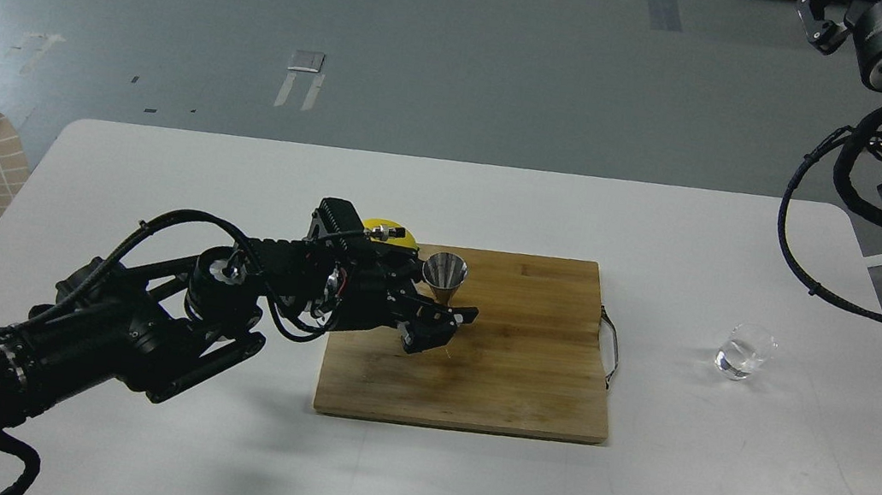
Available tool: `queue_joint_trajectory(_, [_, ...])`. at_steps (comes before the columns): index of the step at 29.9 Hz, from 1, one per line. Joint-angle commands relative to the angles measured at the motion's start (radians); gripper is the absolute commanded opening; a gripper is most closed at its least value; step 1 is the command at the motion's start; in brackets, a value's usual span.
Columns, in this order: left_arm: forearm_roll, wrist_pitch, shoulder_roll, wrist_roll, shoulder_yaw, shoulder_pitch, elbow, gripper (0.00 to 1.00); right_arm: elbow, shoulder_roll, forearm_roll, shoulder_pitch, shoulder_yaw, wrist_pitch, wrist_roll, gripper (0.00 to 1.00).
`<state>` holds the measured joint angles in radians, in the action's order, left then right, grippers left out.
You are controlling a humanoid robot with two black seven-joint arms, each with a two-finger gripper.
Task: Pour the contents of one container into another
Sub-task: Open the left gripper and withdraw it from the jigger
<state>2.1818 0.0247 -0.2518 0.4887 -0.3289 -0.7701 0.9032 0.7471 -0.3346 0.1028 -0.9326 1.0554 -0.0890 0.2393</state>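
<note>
The steel jigger stands upright on the left part of the wooden board, its wide cone on top. My left gripper reaches in from the left and is opening around its waist. The black fingers hide its lower cone. The clear glass tumbler sits alone on the white table, right of the board, with a little clear liquid in the bottom. My right arm rises along the right edge, well away from the glass. Its dark far end runs out of view at the top.
A yellow rounded thing sits just behind my left wrist at the board's back left corner. A thin wire handle sticks out of the board's right side. The white table ends in rounded corners, with grey floor beyond it.
</note>
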Motion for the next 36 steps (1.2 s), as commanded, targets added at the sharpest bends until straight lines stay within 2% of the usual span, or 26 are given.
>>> queue_joint_trajectory(1, [0.000,-0.002,-0.001,0.000,-0.001,0.002,0.002,0.72,0.000,-0.001,0.000,0.002,-0.002,0.000,0.000,1.00])
queue_joint_trajectory(3, [0.000,-0.002,-0.007,0.000,-0.001,0.002,0.006,0.76,0.000,-0.003,0.000,0.002,0.000,0.000,0.000,1.00])
queue_joint_trajectory(6, [0.000,0.000,-0.041,0.000,-0.002,0.003,0.034,0.87,0.000,-0.003,0.000,0.003,0.000,-0.002,0.000,1.00])
queue_joint_trajectory(10, [0.000,0.000,-0.069,0.000,0.001,0.021,0.049,0.96,0.000,-0.001,0.000,0.002,0.000,-0.001,0.000,1.00])
queue_joint_trajectory(23, [0.000,-0.002,-0.168,0.000,-0.012,0.064,0.121,0.97,0.001,-0.011,0.000,0.005,0.000,-0.005,0.000,1.00])
queue_joint_trajectory(36, [0.000,-0.005,-0.392,0.000,-0.027,0.136,0.270,0.97,0.001,-0.020,0.000,0.005,0.002,-0.005,0.000,1.00])
